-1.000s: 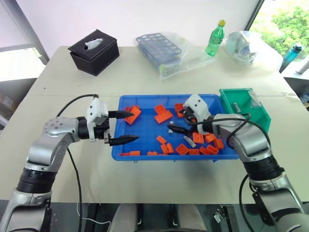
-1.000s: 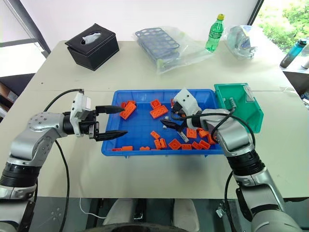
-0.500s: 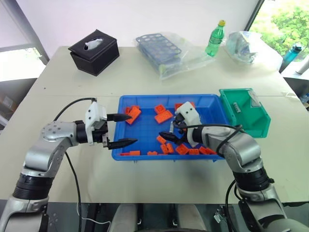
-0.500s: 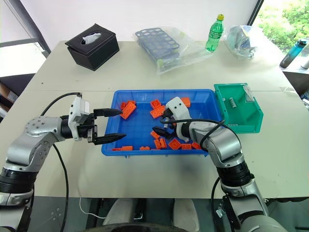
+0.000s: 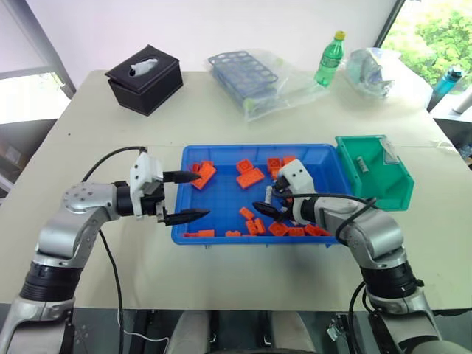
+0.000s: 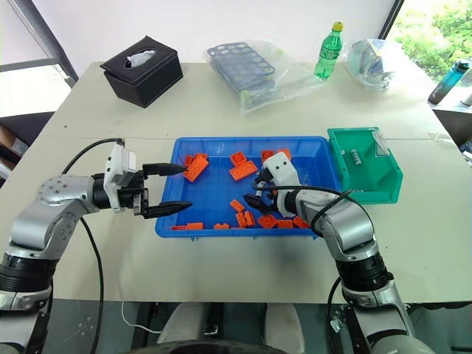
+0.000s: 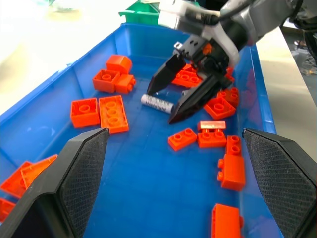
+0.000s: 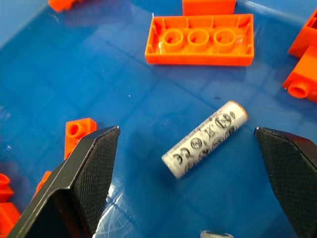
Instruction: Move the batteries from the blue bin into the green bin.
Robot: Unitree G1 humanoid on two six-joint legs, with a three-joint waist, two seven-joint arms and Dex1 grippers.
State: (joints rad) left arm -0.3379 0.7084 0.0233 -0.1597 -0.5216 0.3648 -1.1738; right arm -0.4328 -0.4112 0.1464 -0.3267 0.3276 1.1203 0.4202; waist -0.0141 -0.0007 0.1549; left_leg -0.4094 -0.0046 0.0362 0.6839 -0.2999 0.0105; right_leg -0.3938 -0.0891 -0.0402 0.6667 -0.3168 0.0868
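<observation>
One battery lies flat on the floor of the blue bin, among scattered orange bricks. The right gripper is positioned directly over this battery, fingers spread wide, one on each side, not touching it. Another battery rests inside the green bin, which sits against the blue bin's right end. The left gripper hovers at the blue bin's left rim, jaws apart, holding nothing.
</observation>
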